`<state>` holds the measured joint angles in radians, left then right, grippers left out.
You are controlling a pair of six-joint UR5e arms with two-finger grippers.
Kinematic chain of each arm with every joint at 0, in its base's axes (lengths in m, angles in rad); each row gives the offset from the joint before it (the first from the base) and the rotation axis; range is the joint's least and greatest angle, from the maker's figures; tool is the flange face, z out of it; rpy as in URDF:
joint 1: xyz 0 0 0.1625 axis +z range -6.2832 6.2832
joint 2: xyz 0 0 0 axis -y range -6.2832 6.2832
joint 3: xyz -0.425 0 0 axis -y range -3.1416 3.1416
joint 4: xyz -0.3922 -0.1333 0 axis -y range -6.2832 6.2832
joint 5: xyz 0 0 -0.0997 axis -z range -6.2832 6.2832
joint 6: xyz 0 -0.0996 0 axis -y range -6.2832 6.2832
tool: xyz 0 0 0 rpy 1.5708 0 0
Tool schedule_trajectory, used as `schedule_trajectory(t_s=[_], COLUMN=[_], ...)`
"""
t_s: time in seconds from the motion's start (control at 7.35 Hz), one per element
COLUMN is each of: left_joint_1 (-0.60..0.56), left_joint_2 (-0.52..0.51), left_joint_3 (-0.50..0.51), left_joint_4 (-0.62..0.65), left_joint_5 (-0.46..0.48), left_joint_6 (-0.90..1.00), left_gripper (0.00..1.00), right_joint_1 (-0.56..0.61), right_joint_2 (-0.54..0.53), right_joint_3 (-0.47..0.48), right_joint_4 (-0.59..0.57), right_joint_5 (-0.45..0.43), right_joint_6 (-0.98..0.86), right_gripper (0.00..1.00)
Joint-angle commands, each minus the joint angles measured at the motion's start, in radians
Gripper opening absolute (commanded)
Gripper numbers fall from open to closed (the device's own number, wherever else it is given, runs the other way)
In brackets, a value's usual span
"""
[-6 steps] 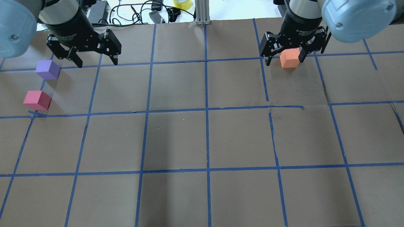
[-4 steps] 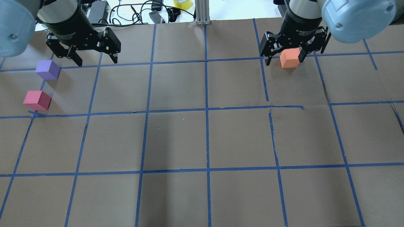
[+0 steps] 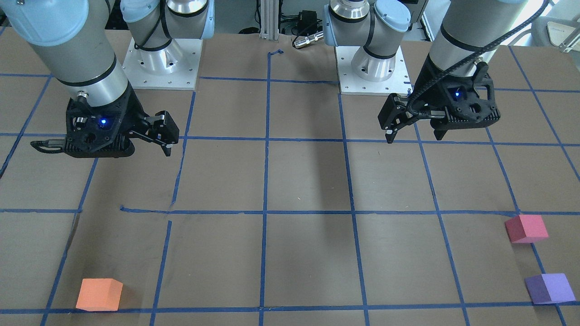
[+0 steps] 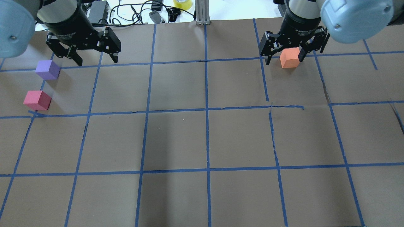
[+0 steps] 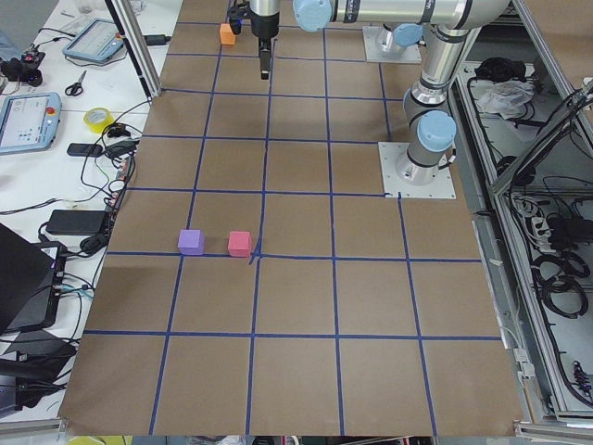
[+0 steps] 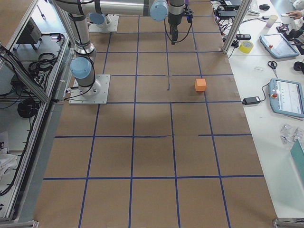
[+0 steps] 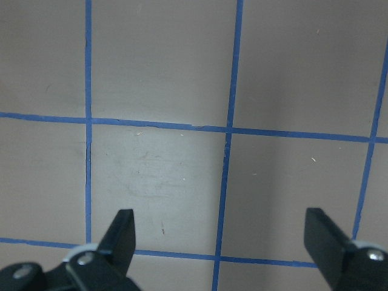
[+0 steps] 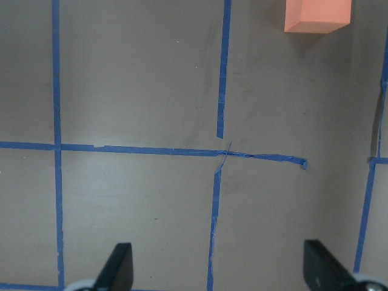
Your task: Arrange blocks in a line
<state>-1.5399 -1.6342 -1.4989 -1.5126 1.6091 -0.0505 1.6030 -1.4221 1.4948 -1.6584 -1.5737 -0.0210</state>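
Note:
The orange block [image 3: 99, 294] sits alone on the table on my right side; it also shows in the overhead view [image 4: 290, 57] and at the top of the right wrist view [image 8: 318, 15]. The pinkish-red block [image 4: 37, 100] and the purple block [image 4: 47, 69] sit side by side near the left edge, a small gap between them. My right gripper [image 3: 102, 147] is open and empty, high above the table, nearer my base than the orange block. My left gripper [image 4: 97, 63] is open and empty, raised, to the right of the purple block.
The table [image 4: 205, 138] is covered in brown paper with a grid of blue tape. Cables, a power brick and a yellow tape roll [image 4: 182, 3] lie beyond its far edge. The arm bases [image 3: 162, 63] stand at the robot's side.
Both grippers have stayed in place in the overhead view, still open. The three blocks have not moved.

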Motion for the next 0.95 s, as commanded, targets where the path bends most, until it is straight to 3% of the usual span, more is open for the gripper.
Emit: schedule_trajectory(t_s=[0.0, 0.82], left_joint_1=[-0.003, -0.003], left_joint_2=[-0.003, -0.007], left_joint_3=[0.000, 0.000], left_joint_4=[0.000, 0.006], left_joint_5=[-0.003, -0.005], left_joint_6=[-0.006, -0.003], left_gripper=[1.00, 1.00], right_joint_1=[0.000, -0.014], right_joint_2=[0.008, 0.069], right_joint_3=[0.002, 0.002], right_joint_4=[-0.096, -0.144], right_joint_5=[0.000, -0.008], right_joint_6=[-0.002, -0.010], right_gripper=[1.00, 1.00])
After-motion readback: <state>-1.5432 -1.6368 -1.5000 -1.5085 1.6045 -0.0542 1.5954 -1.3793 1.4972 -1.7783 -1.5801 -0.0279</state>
